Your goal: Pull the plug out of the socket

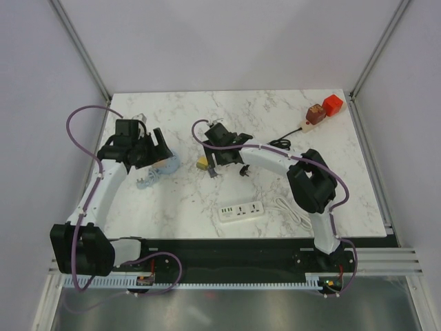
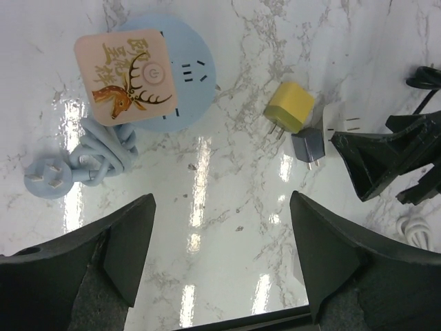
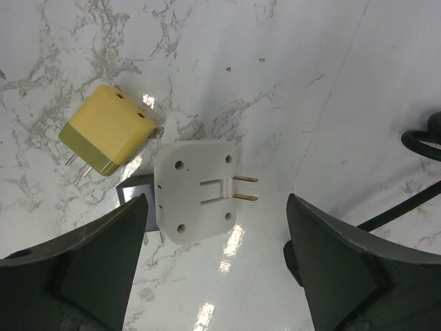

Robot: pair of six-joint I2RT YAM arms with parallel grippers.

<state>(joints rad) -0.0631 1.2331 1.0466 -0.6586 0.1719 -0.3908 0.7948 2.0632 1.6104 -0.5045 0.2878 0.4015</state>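
Marble tabletop (image 1: 186,200) between pale walls (image 1: 41,83), left gripper (image 2: 220,227) and right gripper (image 3: 215,227) both spread wide, holding nothing

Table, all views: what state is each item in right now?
Yellow plug: lying loose, prongs bare.
White adapter: lying flat, prongs out, unplugged.
Blue socket: own cord coiled, its plug loose.
Power strip: no plug in it.
Left gripper: open, empty.
Right gripper: open, empty.

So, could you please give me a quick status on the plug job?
Both open: left end effector, right end effector. White plug flat on table, prongs bare, unheld. Yellow plug close beside it.
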